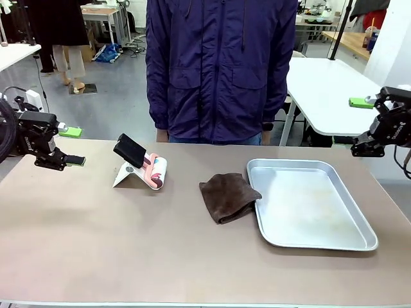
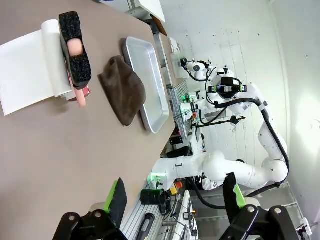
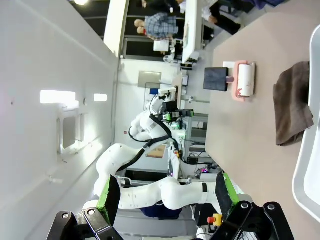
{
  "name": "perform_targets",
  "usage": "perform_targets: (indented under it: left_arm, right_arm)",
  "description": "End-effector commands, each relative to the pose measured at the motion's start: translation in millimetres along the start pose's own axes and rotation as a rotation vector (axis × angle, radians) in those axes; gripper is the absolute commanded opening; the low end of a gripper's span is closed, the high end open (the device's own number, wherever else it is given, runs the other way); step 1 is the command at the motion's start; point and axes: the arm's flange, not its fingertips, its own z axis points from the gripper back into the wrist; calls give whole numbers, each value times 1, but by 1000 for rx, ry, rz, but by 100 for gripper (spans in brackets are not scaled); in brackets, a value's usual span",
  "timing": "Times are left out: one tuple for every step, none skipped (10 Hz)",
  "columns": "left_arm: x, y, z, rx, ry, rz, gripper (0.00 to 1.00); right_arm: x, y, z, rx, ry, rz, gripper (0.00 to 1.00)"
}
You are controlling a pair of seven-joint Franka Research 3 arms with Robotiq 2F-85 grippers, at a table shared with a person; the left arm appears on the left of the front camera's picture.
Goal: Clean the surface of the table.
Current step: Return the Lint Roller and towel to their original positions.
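A: State pincer condition.

B: Left pincer hangs over the desk's left edge, fingers spread wide, nothing between them. Right pincer hangs beyond the far right corner, likewise wide and empty.

A: Desk contents?

B: Brown cloth lies crumpled mid-desk, touching the left rim of the metal tray. Lint roller, black handle, rests on white paper nearer the far left. A person stands at the far edge.
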Motion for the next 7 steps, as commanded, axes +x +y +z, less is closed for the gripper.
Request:
perform_targets:
  left_arm:
    - [-4, -3, -2, -17, -11, -2, 100]
    - [-4, -3, -2, -17, -11, -2, 100]
    - [-4, -3, -2, -17, -11, -2, 100]
    - [-4, -3, -2, -17, -11, -2, 100]
    - [-4, -3, -2, -17, -11, -2, 100]
    - [-4, -3, -2, -17, -11, -2, 100]
    - [-4, -3, -2, -17, -11, -2, 100]
  right_arm:
    - [-1, 3, -1, 8, 3, 7, 100]
    - [-1, 3, -1, 8, 3, 7, 100]
    - [-1, 3, -1, 8, 3, 7, 100]
    - [-1, 3, -1, 8, 3, 7, 100]
    - [-1, 3, -1, 8, 3, 7, 100]
    - [-1, 3, -1, 8, 3, 7, 100]
    - [-1, 3, -1, 8, 3, 7, 100]
